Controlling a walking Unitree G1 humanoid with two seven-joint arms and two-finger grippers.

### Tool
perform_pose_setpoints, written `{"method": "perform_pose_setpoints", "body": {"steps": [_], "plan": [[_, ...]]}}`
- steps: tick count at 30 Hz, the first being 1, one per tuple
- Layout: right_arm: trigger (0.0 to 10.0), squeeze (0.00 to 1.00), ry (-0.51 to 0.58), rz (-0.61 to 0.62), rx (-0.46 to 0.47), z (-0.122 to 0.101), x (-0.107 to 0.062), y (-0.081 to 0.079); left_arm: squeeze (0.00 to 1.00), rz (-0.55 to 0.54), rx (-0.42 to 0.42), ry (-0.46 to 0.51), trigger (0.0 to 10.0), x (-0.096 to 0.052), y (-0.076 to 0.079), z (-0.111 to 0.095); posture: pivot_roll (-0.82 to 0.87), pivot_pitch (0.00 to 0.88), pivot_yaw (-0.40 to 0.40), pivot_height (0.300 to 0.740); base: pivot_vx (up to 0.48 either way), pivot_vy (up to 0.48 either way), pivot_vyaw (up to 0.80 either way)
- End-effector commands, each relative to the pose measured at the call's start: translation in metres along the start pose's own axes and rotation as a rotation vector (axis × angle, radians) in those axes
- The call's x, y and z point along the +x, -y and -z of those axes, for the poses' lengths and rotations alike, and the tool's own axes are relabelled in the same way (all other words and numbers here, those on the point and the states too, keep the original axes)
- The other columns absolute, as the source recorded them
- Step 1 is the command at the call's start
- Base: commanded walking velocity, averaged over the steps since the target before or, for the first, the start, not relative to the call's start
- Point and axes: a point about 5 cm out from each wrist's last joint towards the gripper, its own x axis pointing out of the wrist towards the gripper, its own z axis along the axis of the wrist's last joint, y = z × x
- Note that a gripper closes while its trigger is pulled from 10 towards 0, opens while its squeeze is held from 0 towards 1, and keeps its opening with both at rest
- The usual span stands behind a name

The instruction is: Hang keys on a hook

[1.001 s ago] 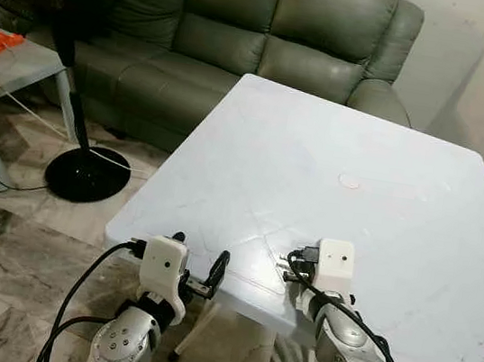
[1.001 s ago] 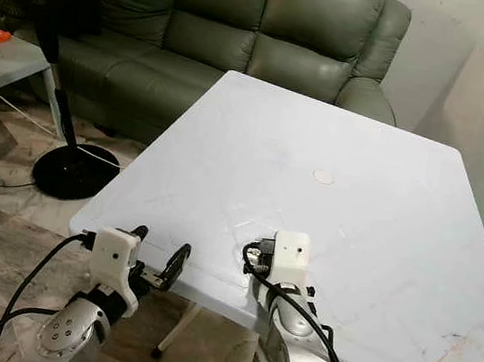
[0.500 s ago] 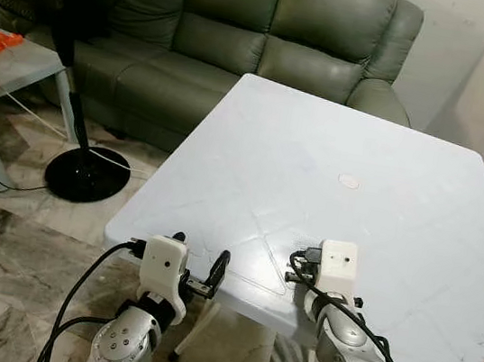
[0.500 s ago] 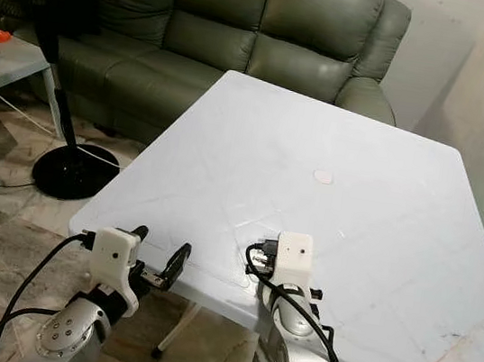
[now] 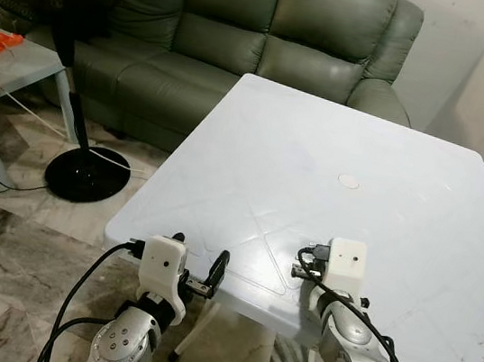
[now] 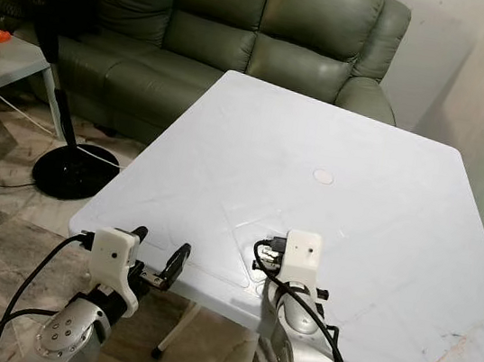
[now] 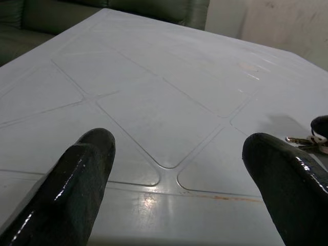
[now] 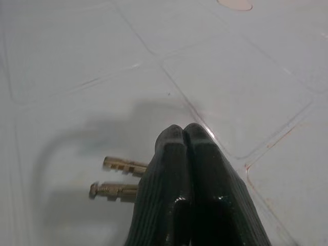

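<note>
clenched together, my right jaws [image 8: 183, 134] sit low over the white desk [image 5: 390, 167], and two brass keys [image 8: 119, 178] stick out sideways from just behind the tips; they are pinched between my fingers. my left jaws [image 7: 174, 169] hang released at the desk's near edge, the keys [image 7: 306, 140] off to their far right. i judge the keys light, stiff and slick, held just above hard plastic, loosely jointed so they will swing. best hold is the ring or bows, not the blades. i see no hook yet.
</note>
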Motion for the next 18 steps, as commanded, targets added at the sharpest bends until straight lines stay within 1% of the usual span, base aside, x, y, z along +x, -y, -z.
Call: {"method": "perform_pose_setpoints", "body": {"steps": [1,2,3,7,9,10,13,17,18], "plan": [[10.0,0.05,-0.015,0.036,0.052,0.0018,0.0019,0.0066,0.00,-0.002,-0.011,0.013,10.0,-0.0004,0.0018,-0.0036,0.06,0.061,-0.095,0.740,0.000,0.000,0.00],[10.0,1.00,-0.011,0.048,0.056,0.0015,0.0023,0.0083,0.00,-0.002,-0.011,0.014,10.0,-0.0004,0.0018,-0.0037,0.06,0.061,-0.095,0.740,0.000,0.000,0.00],[10.0,1.00,-0.001,0.051,0.059,0.0005,0.0027,0.0096,0.00,-0.003,-0.012,0.013,10.0,-0.0004,0.0018,-0.0037,0.07,0.054,-0.096,0.740,0.000,0.000,0.00],[10.0,1.00,-0.021,0.083,-0.005,0.0025,0.0036,0.0103,0.00,-0.003,-0.012,0.013,10.0,-0.0007,0.0017,-0.0035,0.07,0.052,-0.097,0.740,0.000,0.000,0.00],[10.0,1.00,-0.022,0.080,-0.005,0.0026,0.0037,0.0100,0.00,-0.003,-0.012,0.013,10.0,-0.0007,0.0016,-0.0035,0.07,0.052,-0.097,0.740,0.000,0.000,0.00],[10.0,0.00,-0.024,0.067,-0.001,0.0032,0.0042,0.0087,0.00,-0.004,-0.015,0.014,10.0,-0.0009,0.0014,-0.0035,0.07,0.051,-0.096,0.740,0.000,0.000,0.00],[10.0,0.00,-0.009,0.071,0.006,0.0015,0.0045,0.0083,0.00,-0.002,-0.019,0.013,10.0,-0.0009,0.0015,-0.0038,0.07,0.051,-0.096,0.740,0.000,0.000,0.00],[10.0,0.00,-0.015,0.062,0.015,0.0019,0.0050,0.0077,0.00,0.017,-0.002,0.013,10.0,-0.0001,0.0027,-0.0048,0.07,0.051,-0.096,0.740,0.000,0.000,0.00],[10.0,0.00,-0.012,0.060,0.016,0.0015,0.0049,0.0075,0.00,0.029,0.014,0.016,10.0,0.0004,0.0035,-0.0058,0.07,0.046,-0.095,0.740,0.000,0.000,0.00]]}}
